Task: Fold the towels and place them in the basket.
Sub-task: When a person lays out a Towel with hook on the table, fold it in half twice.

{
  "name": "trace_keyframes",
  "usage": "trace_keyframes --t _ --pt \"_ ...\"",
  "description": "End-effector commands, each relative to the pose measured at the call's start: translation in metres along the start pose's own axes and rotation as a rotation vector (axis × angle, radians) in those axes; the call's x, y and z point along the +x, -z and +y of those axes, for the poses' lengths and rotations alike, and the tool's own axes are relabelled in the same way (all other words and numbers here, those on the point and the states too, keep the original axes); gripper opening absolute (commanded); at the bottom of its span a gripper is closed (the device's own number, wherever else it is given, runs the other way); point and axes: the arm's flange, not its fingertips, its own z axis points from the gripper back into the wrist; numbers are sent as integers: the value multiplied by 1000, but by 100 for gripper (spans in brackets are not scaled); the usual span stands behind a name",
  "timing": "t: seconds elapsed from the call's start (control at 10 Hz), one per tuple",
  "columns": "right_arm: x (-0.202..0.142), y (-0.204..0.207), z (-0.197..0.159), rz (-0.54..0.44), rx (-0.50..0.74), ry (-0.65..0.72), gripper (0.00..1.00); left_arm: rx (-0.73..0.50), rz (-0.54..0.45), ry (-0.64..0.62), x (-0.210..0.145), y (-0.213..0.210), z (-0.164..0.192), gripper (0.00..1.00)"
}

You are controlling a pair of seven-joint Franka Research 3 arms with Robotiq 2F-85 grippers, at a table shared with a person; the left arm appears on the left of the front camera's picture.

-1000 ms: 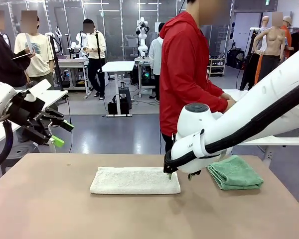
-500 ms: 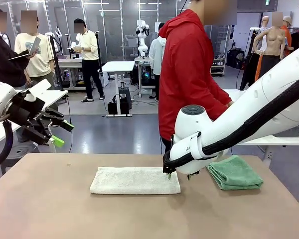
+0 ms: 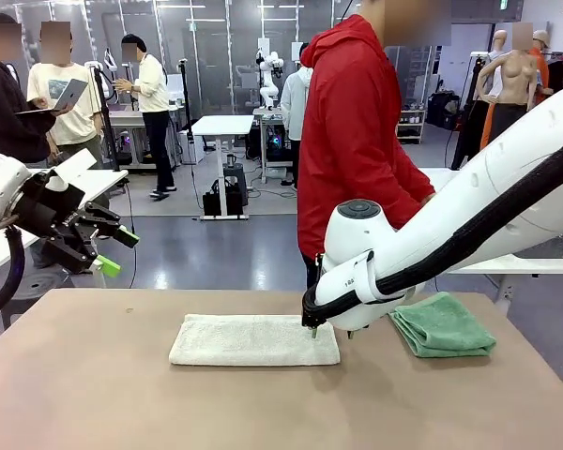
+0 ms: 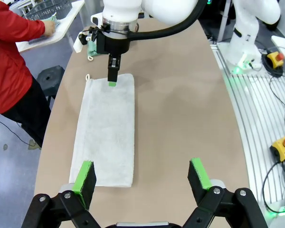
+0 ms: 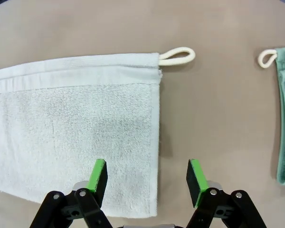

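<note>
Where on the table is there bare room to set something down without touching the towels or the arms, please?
The near half of the table, in front of the off-white towel, is bare, as is the strip left of that towel. It is crowded at the towel's right end, where the right gripper hangs with jaws apart, and the narrow gap beside the mint green towel.

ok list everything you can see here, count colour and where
off-white terry towel: one, folded into a long strip, table centre
mint green terry towel: one, folded, table's right side
cord loops: two, off-white, one at a corner of each towel
tan table: one, under both towels
person in red jacket: one, at the far side, turned to a side table
right gripper: one, black with green pads, open over the off-white towel's right end
left gripper: one, open, raised off the table's left
</note>
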Motion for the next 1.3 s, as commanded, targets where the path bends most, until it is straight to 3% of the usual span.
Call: trace_keyframes --t 0.0,0.4,0.5,0.8,0.9,1.2 --pt "7 15 6 -26 -21 -2 85 -6 -15 9 1 -2 -1 98" --pt "10 21 5 -39 -8 -11 85 -6 -15 9 1 -2 -1 98" --pt "11 21 5 -35 -10 2 65 -6 -15 9 1 -2 -1 98" --pt "14 17 3 -23 8 1 65 -6 -15 9 1 -2 -1 98" --pt "17 17 3 -28 -4 17 53 -6 -15 9 1 -2 -1 98" --pt "20 19 2 14 6 30 53 -6 -15 9 1 -2 -1 98"
